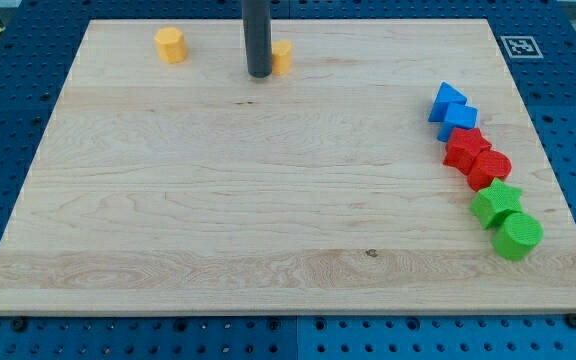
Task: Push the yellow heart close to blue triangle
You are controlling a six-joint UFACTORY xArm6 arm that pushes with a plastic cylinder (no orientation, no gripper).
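My tip (259, 74) rests on the wooden board (218, 200) near the view's top, left of centre. A yellow block (283, 57) sits right beside the tip on its right, touching or nearly so and partly hidden by the rod; its shape is hard to make out. A second yellow block (170, 45), roughly hexagonal, sits farther left near the top edge. The blue triangle (448, 100) lies far to the right, at the top of a chain of blocks.
Below the blue triangle a chain runs down the right side: a blue block (461, 121), a red star (465, 148), a red block (490, 168), a green star (495, 203) and a green cylinder (517, 237). A black-and-white marker (518, 46) sits off the board's top right corner.
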